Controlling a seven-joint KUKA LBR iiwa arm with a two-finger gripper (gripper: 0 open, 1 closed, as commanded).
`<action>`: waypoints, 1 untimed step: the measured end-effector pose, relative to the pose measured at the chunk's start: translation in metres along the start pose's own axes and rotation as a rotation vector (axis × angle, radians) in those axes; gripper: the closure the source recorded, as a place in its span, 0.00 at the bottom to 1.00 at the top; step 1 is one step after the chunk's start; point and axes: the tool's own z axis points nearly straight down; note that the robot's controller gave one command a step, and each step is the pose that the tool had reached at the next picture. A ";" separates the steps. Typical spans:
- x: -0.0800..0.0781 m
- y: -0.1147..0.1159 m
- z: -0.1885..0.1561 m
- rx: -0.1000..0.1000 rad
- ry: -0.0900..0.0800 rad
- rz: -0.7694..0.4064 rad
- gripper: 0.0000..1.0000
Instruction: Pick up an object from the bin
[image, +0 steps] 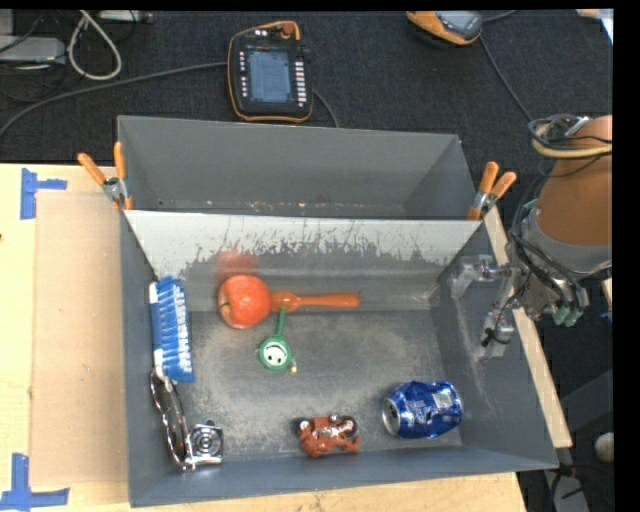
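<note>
Rounded orange cover (585, 195), dark grey collar (562, 245) beneath it, tangled black cables (540, 285), small silver metal gripper (495, 330)

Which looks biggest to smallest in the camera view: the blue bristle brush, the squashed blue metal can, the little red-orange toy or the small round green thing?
1. Blue bristle brush and squashed blue metal can: too alike to rank; brush longer, can fatter.
2. Little red-orange toy.
3. Small round green thing.

No lettering can be read anywhere; the crushed blue metal can (422, 409) carries white markings (too small to make out).
</note>
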 end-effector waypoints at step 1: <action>-0.002 0.001 -0.004 0.001 -0.008 -0.006 0.00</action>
